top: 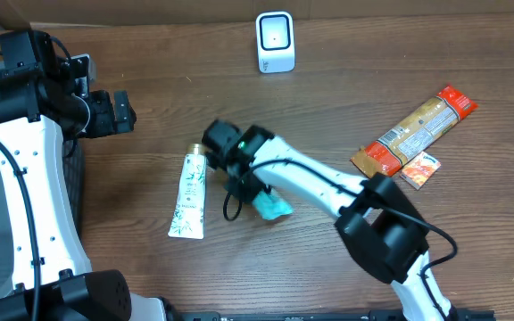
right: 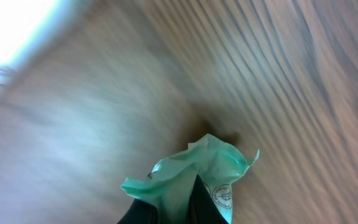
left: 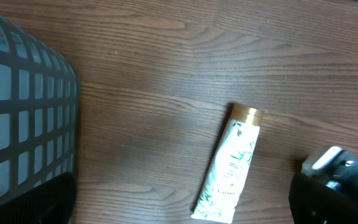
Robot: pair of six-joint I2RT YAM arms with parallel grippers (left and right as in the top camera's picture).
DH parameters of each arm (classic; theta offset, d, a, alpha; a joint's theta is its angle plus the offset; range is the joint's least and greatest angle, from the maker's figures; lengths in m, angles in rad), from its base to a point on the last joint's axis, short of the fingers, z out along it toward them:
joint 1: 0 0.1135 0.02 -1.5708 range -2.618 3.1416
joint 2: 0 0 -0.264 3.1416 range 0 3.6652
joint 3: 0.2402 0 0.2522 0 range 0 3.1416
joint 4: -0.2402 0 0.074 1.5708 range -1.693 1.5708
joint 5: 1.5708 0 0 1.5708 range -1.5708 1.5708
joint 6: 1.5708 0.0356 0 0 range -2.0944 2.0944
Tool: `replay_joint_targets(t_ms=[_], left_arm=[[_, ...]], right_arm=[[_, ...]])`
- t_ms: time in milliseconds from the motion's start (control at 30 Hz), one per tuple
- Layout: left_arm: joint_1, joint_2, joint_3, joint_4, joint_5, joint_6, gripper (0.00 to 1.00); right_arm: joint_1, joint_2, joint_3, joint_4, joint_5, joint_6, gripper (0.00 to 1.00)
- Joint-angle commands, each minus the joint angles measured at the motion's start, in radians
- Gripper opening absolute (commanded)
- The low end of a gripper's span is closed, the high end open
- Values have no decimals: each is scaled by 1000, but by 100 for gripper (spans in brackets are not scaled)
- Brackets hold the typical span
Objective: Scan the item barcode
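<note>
The item is a crumpled teal plastic packet [top: 275, 208], just right of the table's middle. My right gripper [top: 253, 191] is shut on it. In the right wrist view the packet [right: 185, 168] bunches up between the dark fingers [right: 201, 210], close above the wood; a round printed mark shows on it, but no barcode. The white scanner [top: 275, 41] stands upright at the far middle edge. Far to the left, my left gripper [top: 120, 111] is open and holds nothing. Its wrist view looks down on the table, the two fingers wide apart at the bottom corners.
A white tube with a gold cap [top: 190, 194] lies just left of the right gripper, also seen as the tube [left: 229, 165]. An orange snack bar [top: 415, 129] and a small red sachet [top: 422, 169] lie at the right. A dark mesh basket [left: 23, 112] sits at the left edge.
</note>
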Motion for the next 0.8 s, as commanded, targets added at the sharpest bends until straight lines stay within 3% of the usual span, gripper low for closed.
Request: replay_joint_targets(t_ms=[0,133,333,533,767], left_arm=[[-2,-4,13,4,1,15,100],[-2,-4,13,4,1,15,100],[-2,-4,13,4,1,15,100],[-2,-4,13,4,1,15,100],[-2,-4,13,4,1,15,100]], right_arm=[[-97,-122,68,6,-490,13,4],[-211,-108,32,15,-838,13,4],[-262,-50,-148,159,-1004,14,4],[-262,15,-216,241,-995,14,4],[-290,64,-216,277,-834,63,4]])
